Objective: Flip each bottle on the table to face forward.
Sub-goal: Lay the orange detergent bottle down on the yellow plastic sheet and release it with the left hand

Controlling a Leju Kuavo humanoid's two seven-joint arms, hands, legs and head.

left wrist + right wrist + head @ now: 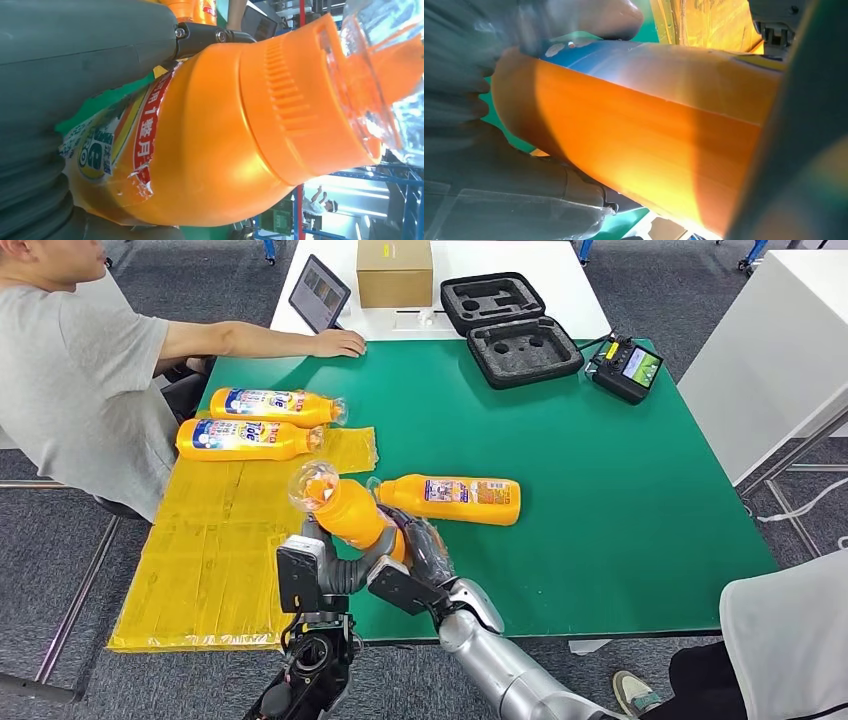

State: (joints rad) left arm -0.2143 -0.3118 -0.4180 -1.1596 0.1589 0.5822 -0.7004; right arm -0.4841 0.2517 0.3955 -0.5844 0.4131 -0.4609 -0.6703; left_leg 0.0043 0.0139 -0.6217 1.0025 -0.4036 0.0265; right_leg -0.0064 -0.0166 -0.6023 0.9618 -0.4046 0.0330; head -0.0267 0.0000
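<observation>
One orange bottle is held up by both the left robot hand and the right robot hand, low in the middle of the frame. Two bottles at the upper left of the green desk show their front labels, so they seem done. One more bottle in the middle seems left to be turned.

The held bottle has its base hidden behind the right robot hand. Its label is partly covered, perhaps torn. The right wrist view is blurred.

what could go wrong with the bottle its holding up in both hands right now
1. The held bottle is lifted off the green table between the left hand and right hand; its smooth body could slip out during turning.
2. The bottle lying beside it is very close, so a drop or swing may knock it.
3. Its label is torn in the left wrist view and may tear further.
</observation>
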